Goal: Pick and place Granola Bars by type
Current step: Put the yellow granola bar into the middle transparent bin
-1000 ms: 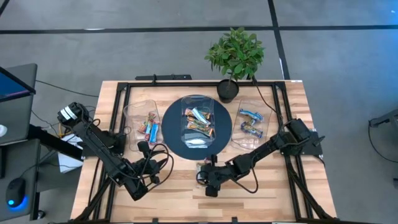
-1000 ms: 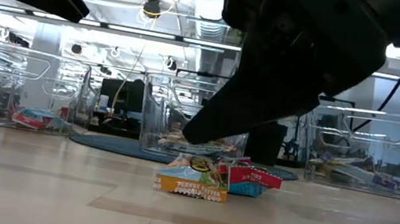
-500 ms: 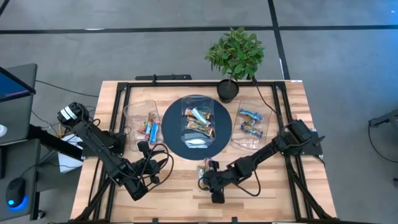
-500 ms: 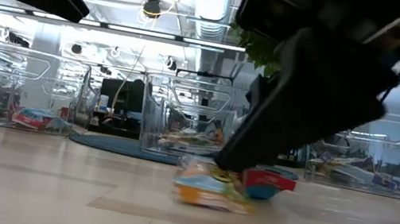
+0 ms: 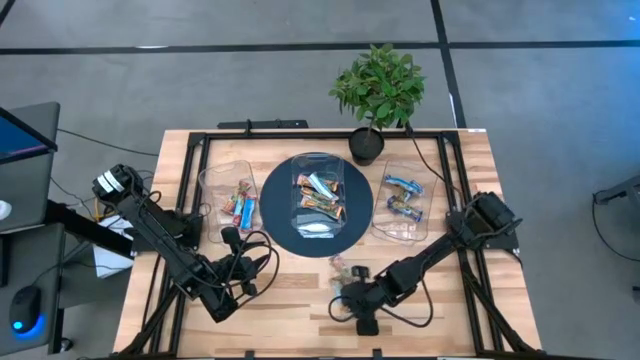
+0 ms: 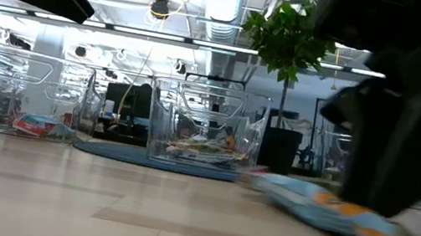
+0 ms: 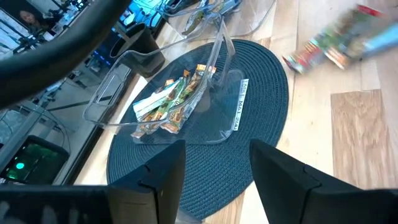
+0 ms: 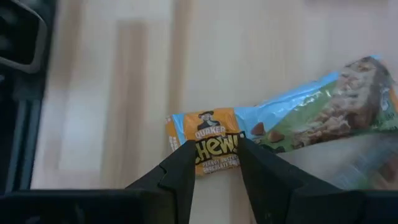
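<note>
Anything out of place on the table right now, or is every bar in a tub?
Not every bar is in a tub. Loose granola bars lie on the bare wood in front of the round mat. The right gripper has a light-blue Quaker Chewy bar by one end, low over the table. The left gripper waits open near the mat.

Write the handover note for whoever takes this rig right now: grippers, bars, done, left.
Right gripper: jaws shut on the orange end of a blue-and-orange wrapped granola bar, low over the front-centre of the wooden table.
Left gripper: jaws open, empty, parked front-left.
Done: bars lie in the left clear plastic tub, the centre clear tub on the dark round mat, and the right clear tub.
Left: place the held bar; at least one loose red-and-green wrapped bar lies near the right gripper.
</note>
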